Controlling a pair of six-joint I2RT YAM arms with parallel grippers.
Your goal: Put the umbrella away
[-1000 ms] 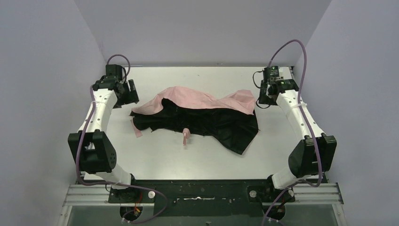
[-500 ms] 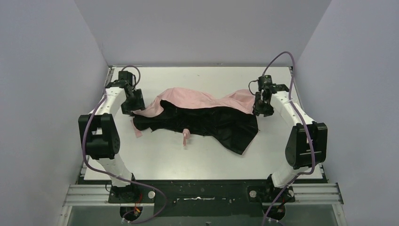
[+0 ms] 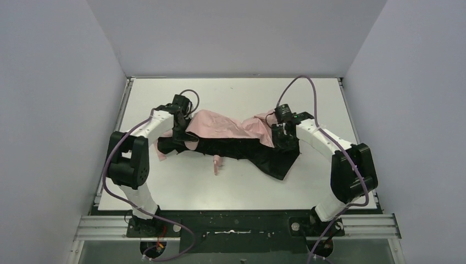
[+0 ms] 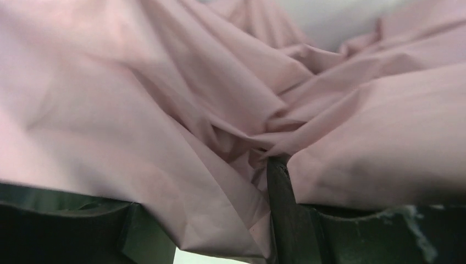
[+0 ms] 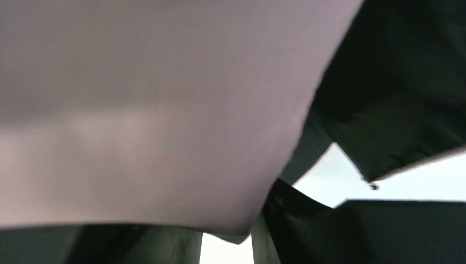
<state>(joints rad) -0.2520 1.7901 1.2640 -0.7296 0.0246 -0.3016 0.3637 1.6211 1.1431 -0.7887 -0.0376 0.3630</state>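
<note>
The umbrella (image 3: 225, 125) lies collapsed across the middle of the white table (image 3: 242, 187), pale pink fabric on top and black underside (image 3: 244, 149) towards me. Its small pink handle (image 3: 216, 163) sticks out at the front, and a pink strap (image 3: 161, 154) trails at the left. My left gripper (image 3: 184, 131) presses into the left end. In its wrist view the jaws (image 4: 206, 225) stand apart with bunched pink fabric (image 4: 181, 110) between them. My right gripper (image 3: 281, 138) is at the right end, its jaws (image 5: 220, 231) apart under pink fabric (image 5: 154, 110), black fabric (image 5: 395, 93) beside.
Grey walls (image 3: 60, 110) close in the table on the left, back and right. A black bar and metal rail (image 3: 236, 225) run along the near edge between the arm bases. Bare tabletop shows in front of and behind the umbrella.
Both arms have swung inward from the table's sides onto the umbrella's ends. The canopy still spans about the same width. Both jaws have narrowed somewhat.
</note>
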